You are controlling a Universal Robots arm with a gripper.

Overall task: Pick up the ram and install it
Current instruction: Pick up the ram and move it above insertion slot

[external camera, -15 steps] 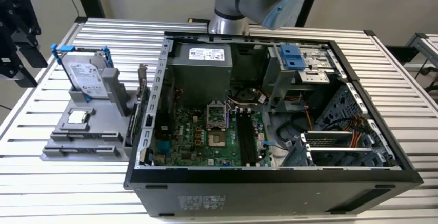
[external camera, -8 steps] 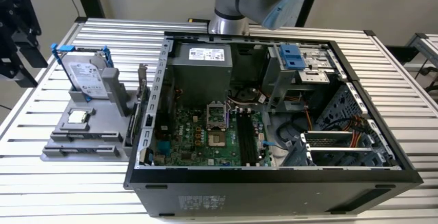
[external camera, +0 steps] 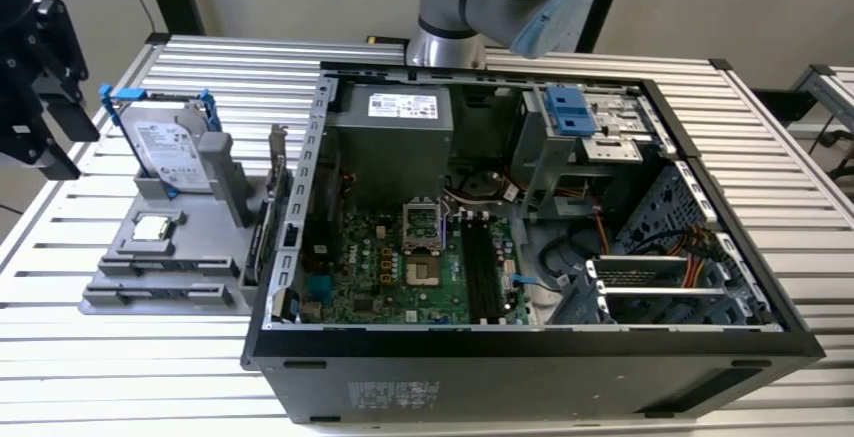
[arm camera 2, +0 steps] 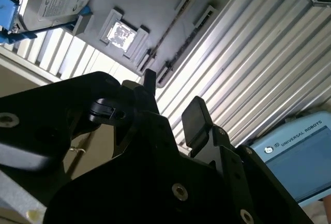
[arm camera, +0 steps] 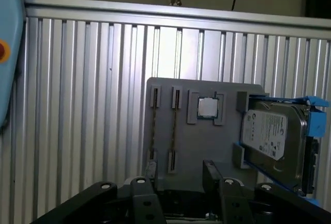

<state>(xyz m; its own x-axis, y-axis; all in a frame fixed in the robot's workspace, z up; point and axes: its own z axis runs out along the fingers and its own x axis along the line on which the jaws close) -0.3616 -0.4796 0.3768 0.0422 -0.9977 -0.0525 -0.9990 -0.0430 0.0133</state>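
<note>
Gripper [arm camera: 180, 168] spread, empty, near gray holder [arm camera: 207, 141] w/ ram [arm camera: 175, 125], CPU [arm camera: 208, 107], HDD [arm camera: 269, 136].

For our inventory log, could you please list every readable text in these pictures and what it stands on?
White label on the silver hard drive in its blue frame: print too small to read.
White sticker on the grey power supply box: too small to read.
Pale sticker on the black computer case: blurred, unreadable.
Blue-grey handheld screen unit: a maker's name only, left unquoted.
Green motherboard in the case: a maker's name, left unquoted.
Nothing else carries readable text.
</note>
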